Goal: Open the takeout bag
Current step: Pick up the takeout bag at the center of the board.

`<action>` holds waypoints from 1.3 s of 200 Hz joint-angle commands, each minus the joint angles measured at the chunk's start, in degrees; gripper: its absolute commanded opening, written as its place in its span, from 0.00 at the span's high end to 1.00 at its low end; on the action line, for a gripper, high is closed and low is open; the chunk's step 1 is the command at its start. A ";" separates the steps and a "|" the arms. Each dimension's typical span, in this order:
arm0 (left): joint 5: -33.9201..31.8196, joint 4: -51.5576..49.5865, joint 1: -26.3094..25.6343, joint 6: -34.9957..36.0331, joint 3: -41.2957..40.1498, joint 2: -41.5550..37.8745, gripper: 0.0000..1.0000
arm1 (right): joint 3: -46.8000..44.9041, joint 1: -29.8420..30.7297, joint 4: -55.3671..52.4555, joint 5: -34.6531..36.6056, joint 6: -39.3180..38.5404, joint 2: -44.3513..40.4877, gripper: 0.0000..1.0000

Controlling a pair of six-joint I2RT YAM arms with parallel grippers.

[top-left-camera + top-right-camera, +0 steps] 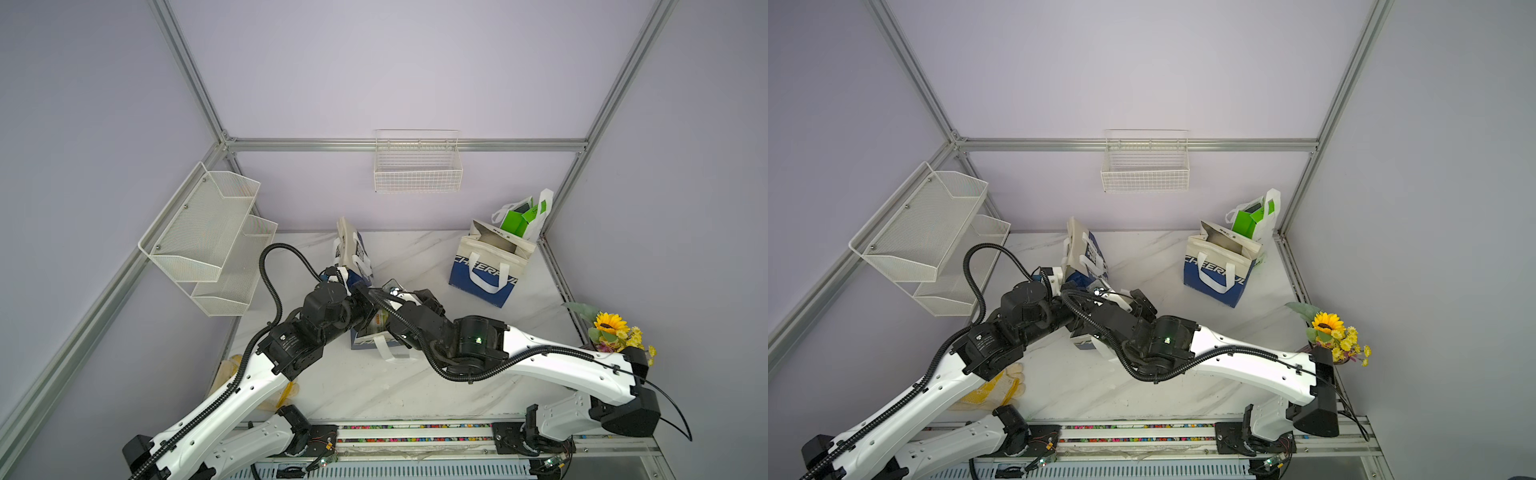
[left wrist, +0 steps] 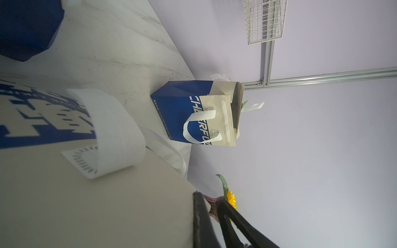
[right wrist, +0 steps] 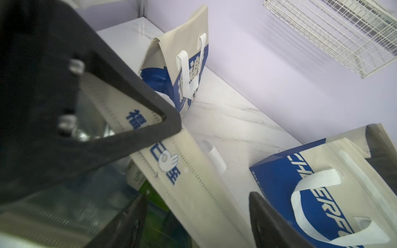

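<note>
Mostly the takeout bag is buried: in both top views it stands on the marble table near the middle, under the two crossed wrists, with only a blue-and-white corner and one white handle loop showing. Up close, the left gripper is pressed together on the bag's beige flap (in the right wrist view one black finger lies over the flap and its partner is hidden behind the cloth). The right gripper stands with its fingers wide apart, the tilted flap running between them; whether either finger touches it cannot be told. Inside the mouth are blurred shiny and green shapes, too soft to name. A second bag of the same print stands open toward the right rear, partly hiding a green-and-white plastic bag behind it. A third bag, folded shut, leans near the back wall, its base covered by the left wrist. A yellow glove peeks from under the left arm.
</note>
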 commanded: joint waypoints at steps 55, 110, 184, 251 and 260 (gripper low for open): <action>3.70 6.00 1.88 -1.31 -1.41 -2.35 1.00 | 5.86 -1.37 1.77 2.96 -4.44 4.66 0.36; 4.86 5.38 2.97 -1.41 -1.97 -2.56 1.00 | 6.75 -6.15 0.84 -0.98 -5.54 6.14 0.93; 1.58 -11.42 7.60 28.15 14.63 5.02 0.05 | 13.33 -10.24 -7.80 -11.04 0.49 5.31 1.00; -5.03 -24.09 7.60 62.71 22.53 -3.15 0.05 | 24.79 -29.14 -17.18 -30.35 9.29 9.41 1.00; -4.64 -24.68 7.63 63.79 21.51 -4.33 0.06 | 26.56 -30.92 -17.13 -31.81 9.78 11.07 1.00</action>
